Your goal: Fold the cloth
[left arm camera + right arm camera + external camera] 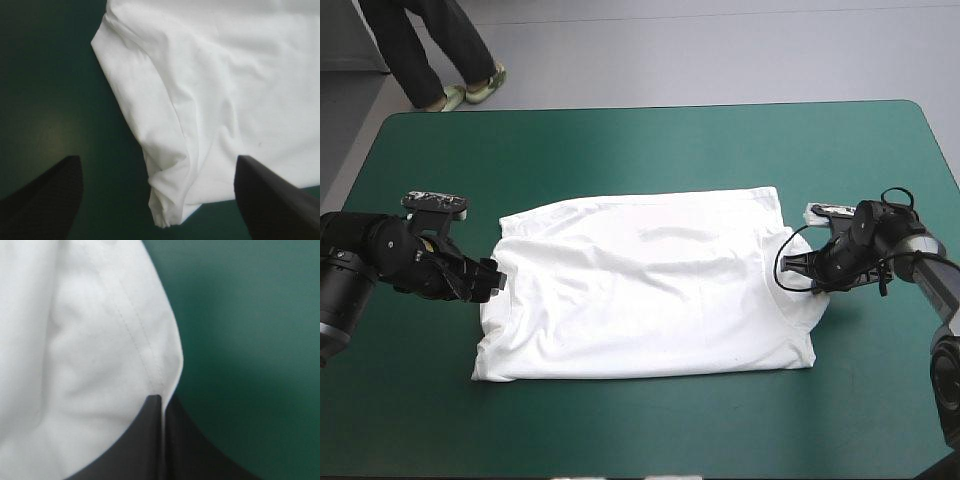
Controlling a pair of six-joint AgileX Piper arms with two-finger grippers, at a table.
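A white T-shirt is spread flat at the middle of the teal-green bench. A stitched hem at its right edge is clamped between the black fingers of the right tool. The left tool is held with fingers apart at the shirt's left edge.

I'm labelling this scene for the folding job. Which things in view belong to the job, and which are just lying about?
Belonging to the job: white short-sleeved T-shirt, laid out; left gripper, black fingers open at one side; right gripper, shut on the opposite edge.
Just there: teal-green table cover, merely the surface beneath.
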